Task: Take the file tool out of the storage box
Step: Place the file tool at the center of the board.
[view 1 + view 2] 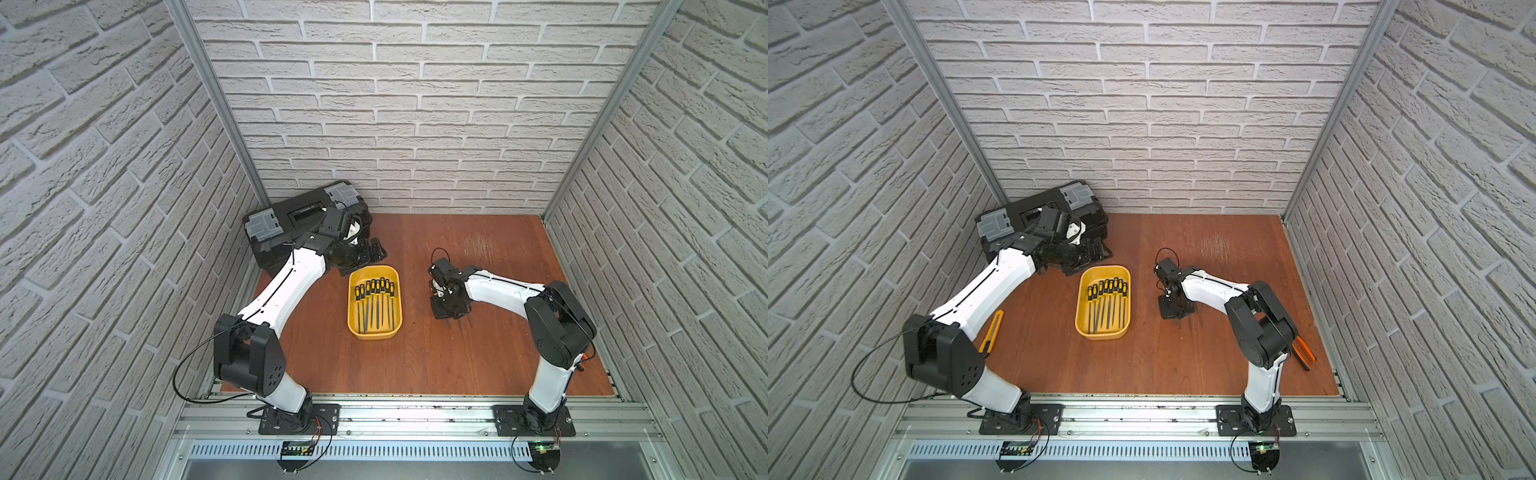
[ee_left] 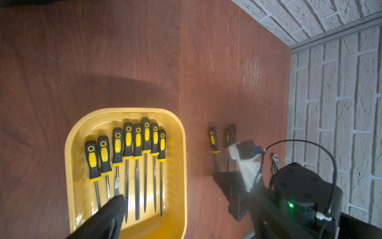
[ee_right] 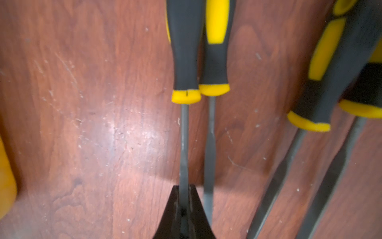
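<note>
The only lettering that shows stands on the yellow insert of one file handle [image 2: 104, 154] inside the storage box [image 2: 69, 144]. It is the second handle in from the end of the row on the box's side away from the right arm [image 2: 297, 184], and the short word running lengthwise along it is too blurred to read with certainty. Pale marks in the lid recess of the black toolbox [image 1: 286, 208], beyond the storage box toward the back wall in both top views, are too small to make out.
</note>
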